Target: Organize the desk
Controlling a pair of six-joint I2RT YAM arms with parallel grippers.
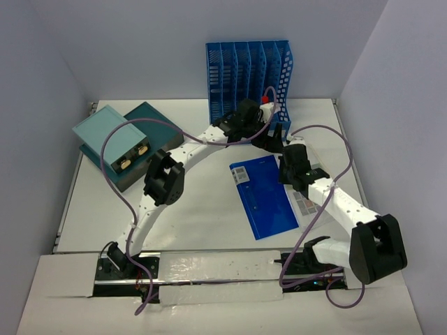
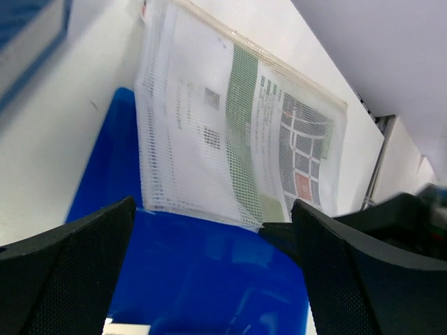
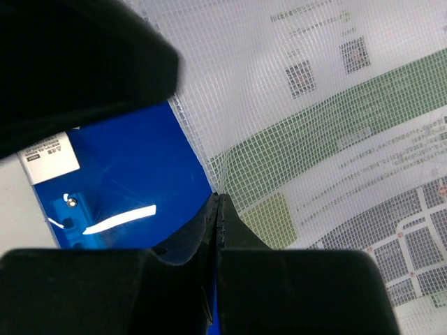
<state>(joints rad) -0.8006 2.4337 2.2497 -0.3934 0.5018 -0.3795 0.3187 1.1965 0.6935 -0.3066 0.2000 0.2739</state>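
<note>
Blue file rack (image 1: pixel 248 73): 1; blue folder (image 1: pixel 264 199): 1; mesh pouch (image 2: pixel 230 118): 1; teal boxes (image 1: pixel 105 132): 2.

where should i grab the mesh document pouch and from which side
Pinch the thin edge of the mesh pouch that overlaps the blue folder, coming in low from the folder side. It is limp, and that edge is lifted off the folder, clear of the desk. The right gripper is shut there.

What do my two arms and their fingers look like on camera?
The left arm and right arm have white links with bulky black joints. A loose purple cable loops along each. The fingers are black with a finely dimpled surface.
</note>
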